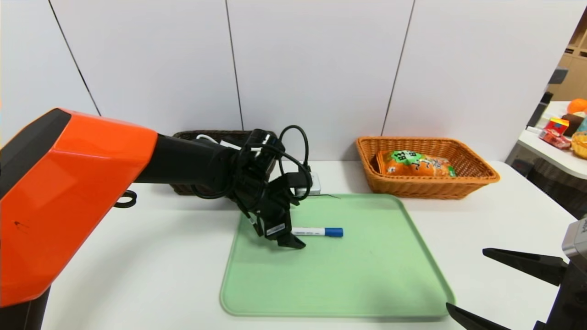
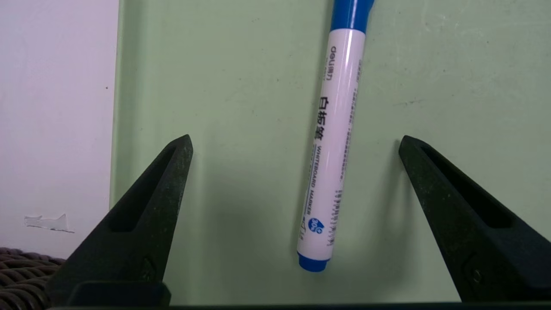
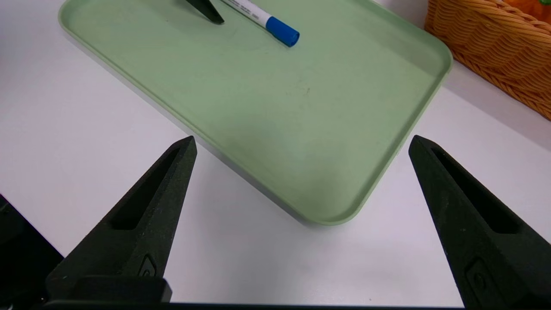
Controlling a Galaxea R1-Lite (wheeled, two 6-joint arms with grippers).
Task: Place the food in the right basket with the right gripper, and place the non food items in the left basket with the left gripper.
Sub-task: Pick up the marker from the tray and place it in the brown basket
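Note:
A white marker with a blue cap [image 1: 318, 232] [image 2: 331, 142] [image 3: 262, 19] lies flat on the green tray [image 1: 367, 284]. My left gripper [image 1: 293, 243] [image 2: 295, 140] hovers open over the marker's white end, its fingers either side of the barrel and apart from it. The orange snack bag, the food [image 1: 415, 164], lies inside the orange-tan right basket [image 1: 431, 189] [image 3: 495, 47]. The dark brown left basket [image 1: 215, 135] [image 2: 21, 275] stands behind my left arm, mostly hidden, with a bit of white cord [image 1: 204, 136] at its rim. My right gripper [image 1: 465, 278] [image 3: 302, 138] is open and empty over the table beside the tray's near right corner.
The tray fills the middle of the white table [image 1: 137, 256]. Both baskets stand along the back wall. A side table [image 1: 559, 151] with colourful items is at the far right, past the table's edge.

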